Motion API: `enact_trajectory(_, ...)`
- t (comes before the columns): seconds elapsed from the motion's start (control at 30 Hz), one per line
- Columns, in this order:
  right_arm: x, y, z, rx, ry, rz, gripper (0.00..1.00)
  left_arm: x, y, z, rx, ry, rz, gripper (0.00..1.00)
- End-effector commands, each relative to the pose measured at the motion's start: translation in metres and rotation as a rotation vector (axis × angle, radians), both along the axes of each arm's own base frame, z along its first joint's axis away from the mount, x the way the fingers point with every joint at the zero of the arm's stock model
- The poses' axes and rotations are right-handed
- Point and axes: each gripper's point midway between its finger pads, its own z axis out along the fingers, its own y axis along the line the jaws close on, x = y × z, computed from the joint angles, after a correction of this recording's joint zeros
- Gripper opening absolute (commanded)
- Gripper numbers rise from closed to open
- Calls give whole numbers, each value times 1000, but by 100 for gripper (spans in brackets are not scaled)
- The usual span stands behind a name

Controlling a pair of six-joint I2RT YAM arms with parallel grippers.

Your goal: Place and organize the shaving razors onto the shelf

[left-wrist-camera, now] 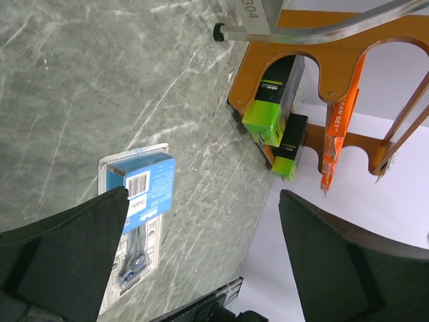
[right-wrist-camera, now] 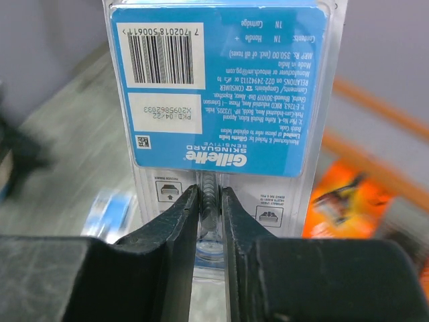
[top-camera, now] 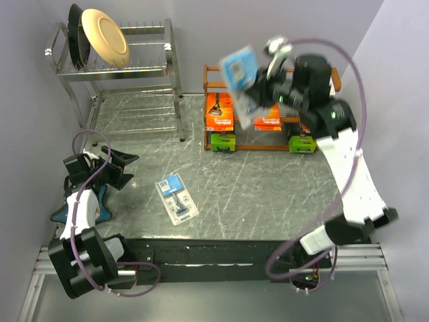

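The grey marbled table (top-camera: pixel 268 181) bears a blue razor card (top-camera: pixel 177 198), shelf (top-camera: pixel 258 147) and dish rack (top-camera: pixel 144 70).

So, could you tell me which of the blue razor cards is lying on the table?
The mid-table card, flat and ungripped; the other blue card is clamped aloft in the right gripper by the wooden shelf.

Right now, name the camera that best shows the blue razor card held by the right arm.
Right wrist: the held blue card fills the frame, print legible, clamped by the right end effector. Top external shows the card small and blurred. Left wrist misses it, showing only another blue card lying on the table.
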Motion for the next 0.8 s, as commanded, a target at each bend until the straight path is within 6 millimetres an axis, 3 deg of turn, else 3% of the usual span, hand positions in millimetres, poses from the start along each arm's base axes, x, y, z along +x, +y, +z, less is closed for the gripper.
enact_trajectory(0.0, 70, -39, 19, 82, -12, -274, 0, 14, 0, 22, 16, -82, -22, 99)
enact_trajectory(0.03, 87, -43, 11, 67, -3, -306, 0, 13, 0, 22, 16, -80, -24, 99)
enact_trajectory(0.07, 93, -50, 22, 73, -30, -341, 0, 12, -1, 20, 15, -75, -24, 100)
enact_trajectory(0.13, 114, -66, 12, 60, -20, -413, 0, 11, -1, 18, 17, -71, -25, 99)
enact_trajectory(0.3, 150, -90, -14, 62, 21, -497, 0, 8, -1, 13, 26, -62, -19, 100)
enact_trajectory(0.4, 168, -99, -17, 67, 12, -539, 0, 7, 1, 10, 38, -55, -17, 99)
enact_trajectory(0.57, 184, -105, -16, 77, -13, -557, 0, 6, 1, 5, 50, -40, -18, 99)
enact_trajectory(0.77, 205, -110, -41, 72, 18, -574, 0, 9, 5, 0, 63, -25, -12, 99)
